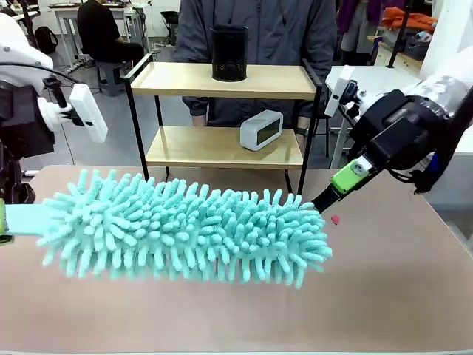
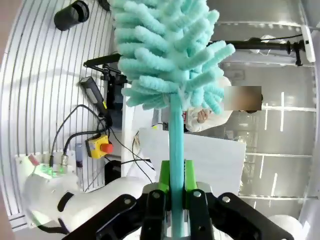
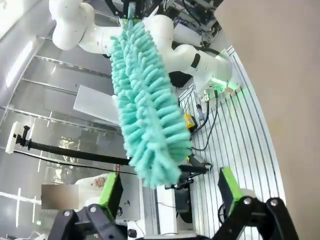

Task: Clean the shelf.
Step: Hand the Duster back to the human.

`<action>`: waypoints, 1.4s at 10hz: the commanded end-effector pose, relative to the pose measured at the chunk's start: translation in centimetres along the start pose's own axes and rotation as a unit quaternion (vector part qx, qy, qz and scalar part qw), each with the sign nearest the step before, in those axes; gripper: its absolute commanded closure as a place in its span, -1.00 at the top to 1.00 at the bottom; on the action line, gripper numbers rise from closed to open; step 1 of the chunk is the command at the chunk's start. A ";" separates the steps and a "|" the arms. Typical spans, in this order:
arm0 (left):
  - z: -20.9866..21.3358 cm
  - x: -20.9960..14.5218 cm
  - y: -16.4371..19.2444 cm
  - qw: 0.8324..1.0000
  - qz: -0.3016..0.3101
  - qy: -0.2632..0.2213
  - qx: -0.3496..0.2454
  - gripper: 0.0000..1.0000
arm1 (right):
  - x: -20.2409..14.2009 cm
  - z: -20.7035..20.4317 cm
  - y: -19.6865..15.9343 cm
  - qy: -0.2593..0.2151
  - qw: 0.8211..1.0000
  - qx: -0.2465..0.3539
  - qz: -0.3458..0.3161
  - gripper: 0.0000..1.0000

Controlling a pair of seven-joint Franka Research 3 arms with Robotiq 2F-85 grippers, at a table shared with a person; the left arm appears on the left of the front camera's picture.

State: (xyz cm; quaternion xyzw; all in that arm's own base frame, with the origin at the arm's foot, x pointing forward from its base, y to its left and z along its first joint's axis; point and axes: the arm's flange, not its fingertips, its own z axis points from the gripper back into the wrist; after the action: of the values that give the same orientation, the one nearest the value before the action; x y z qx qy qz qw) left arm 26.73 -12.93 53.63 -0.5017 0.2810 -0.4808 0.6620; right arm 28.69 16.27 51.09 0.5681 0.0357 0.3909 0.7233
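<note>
Shelf point(image 1: 225, 80) behind; left jaws clamp duster handle point(image 2: 176, 165); right jaws wide.

A brown worktop point(image 1: 384, 296) fills the lower frame of the front view, with a tiny red speck point(image 1: 335, 220) right of centre. At its far edge, upper centre, stands the shelf point(image 1: 222, 148) (black frame, two wooden boards): a black mesh cup point(image 1: 229, 53) on the top board, a white clock point(image 1: 261, 130) tilted on the lower.

The front view looks across the tabletop point(image 1: 399, 296) toward the far shelf point(image 1: 222, 80). Both wrist views sit close behind their own fingers, facing each other along the turquoise duster point(image 1: 185, 225), which all views share.
</note>
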 end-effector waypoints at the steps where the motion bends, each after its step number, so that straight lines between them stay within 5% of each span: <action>1: -1.5 -1.2 -1.7 1.000 -0.013 0.017 -0.013 -0.75 | 0.0 0.1 0.0 -0.001 1.000 0.001 0.001 1.00; 4: -0.9 1.5 1.4 0.999 -0.030 0.031 0.002 -0.75 | 1.7 0.1 -0.6 -0.015 0.998 0.066 0.013 1.00; 10: -1.6 3.5 2.6 0.998 -0.046 0.038 -0.009 -0.75 | 1.8 -7.6 0.0 0.106 0.992 0.055 -0.030 1.00; 14: -1.2 3.4 2.6 0.999 -0.046 0.019 -0.009 -0.75 | 1.9 -8.5 -0.6 0.159 0.983 0.081 -0.033 1.00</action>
State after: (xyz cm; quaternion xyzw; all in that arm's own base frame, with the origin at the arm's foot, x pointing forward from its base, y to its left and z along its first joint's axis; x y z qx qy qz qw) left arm 27.88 -16.44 50.81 -0.4988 0.2810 -0.5142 0.6387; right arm 25.49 24.03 47.71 0.5624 0.1795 0.4426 0.6750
